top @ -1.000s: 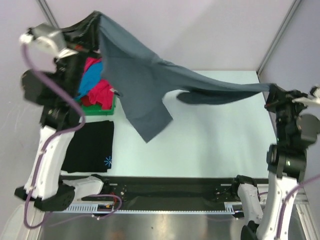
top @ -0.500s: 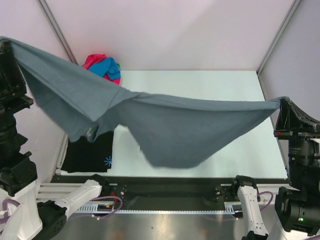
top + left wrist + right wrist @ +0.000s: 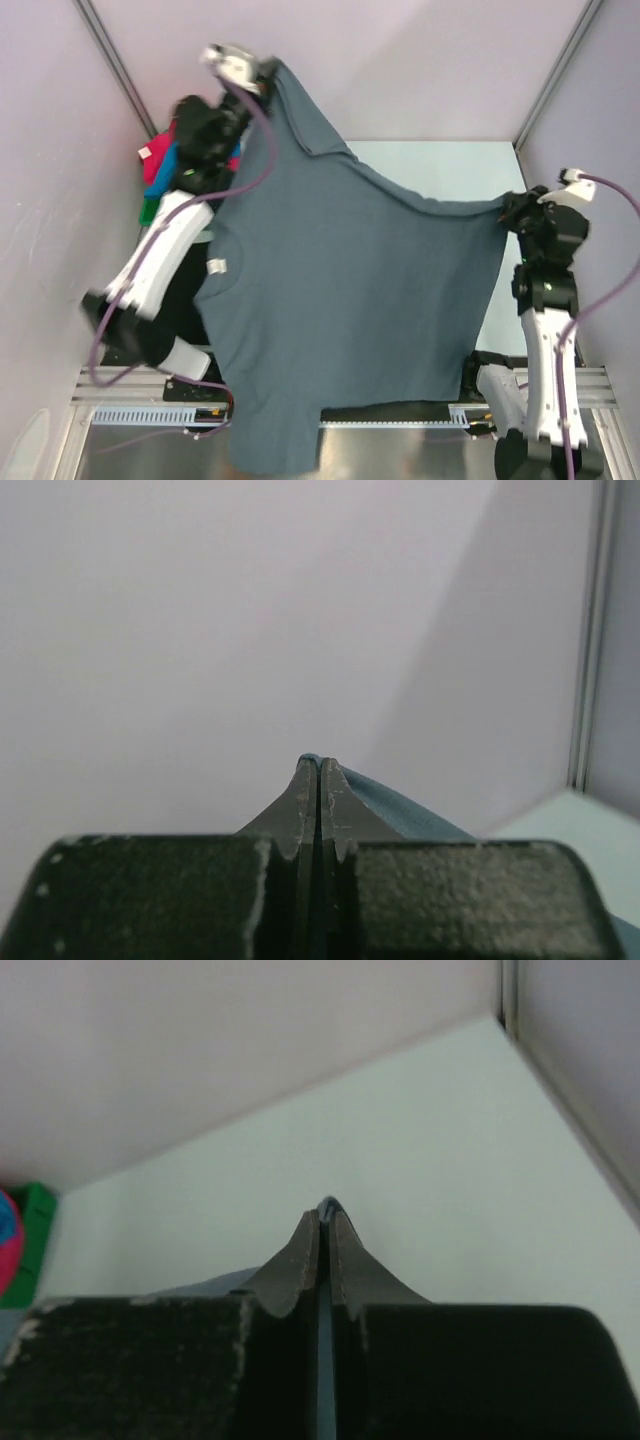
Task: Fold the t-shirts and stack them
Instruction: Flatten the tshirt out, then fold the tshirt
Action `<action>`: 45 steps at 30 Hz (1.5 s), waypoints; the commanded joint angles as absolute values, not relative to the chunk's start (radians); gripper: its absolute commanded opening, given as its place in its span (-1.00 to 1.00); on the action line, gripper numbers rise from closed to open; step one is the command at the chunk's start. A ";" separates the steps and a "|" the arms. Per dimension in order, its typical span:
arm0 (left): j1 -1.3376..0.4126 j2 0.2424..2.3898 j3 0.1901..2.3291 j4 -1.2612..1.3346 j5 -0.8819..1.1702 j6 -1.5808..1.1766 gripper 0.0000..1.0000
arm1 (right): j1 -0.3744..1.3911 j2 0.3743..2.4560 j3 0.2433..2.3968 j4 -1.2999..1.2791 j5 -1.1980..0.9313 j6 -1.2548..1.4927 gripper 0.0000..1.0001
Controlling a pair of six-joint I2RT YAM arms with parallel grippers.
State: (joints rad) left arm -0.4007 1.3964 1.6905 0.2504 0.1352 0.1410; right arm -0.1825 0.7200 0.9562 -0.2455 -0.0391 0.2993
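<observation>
The grey shirt is hanging spread wide above the counter, gripped at 2 points along its upper edge. The left pincer is holding 1 end high up near the back wall, its jaws pressed together on the cloth; the right pincer is clamping the other end lower, over the right side of the counter. The upper edge is sagging in a curve between the 2 grips. The body of the shirt is draping down toward the near edge, covering most of the counter and the middle of the rail at the front. A small white tag is showing at its left edge.

In the left wrist view the jaws are meeting, with a thin fold of grey cloth poking out at the tips and running off to the right; in the right wrist view only a sliver of cloth is showing between the closed jaws.

The pink and blue shirts are lying heaped in the green tray at the back left, partly hidden behind the left arm.
</observation>
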 commanded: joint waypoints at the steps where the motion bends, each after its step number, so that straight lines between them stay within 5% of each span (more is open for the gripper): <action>1: -0.356 1.517 1.599 0.386 0.155 0.126 -0.99 | -0.189 0.787 0.836 -0.029 0.031 0.340 -1.00; 10: -0.324 2.137 1.813 0.519 0.199 -0.029 -0.99 | -0.212 1.288 0.713 0.383 0.066 0.327 -0.94; 12: -0.318 2.348 2.011 0.465 0.247 -0.099 -0.99 | -0.266 1.570 0.832 0.442 0.010 0.336 -1.00; 15: -0.316 2.408 2.085 0.445 0.271 -0.144 -0.99 | -0.290 1.693 0.899 0.402 -0.061 0.357 -1.00; 22: -0.307 2.329 1.962 0.482 0.261 -0.207 -0.99 | -0.295 1.783 1.012 0.311 -0.117 0.362 -1.00; 45: -0.259 1.740 1.295 0.172 0.302 -0.549 -0.99 | -0.322 1.569 1.048 -0.219 -0.055 0.379 -1.00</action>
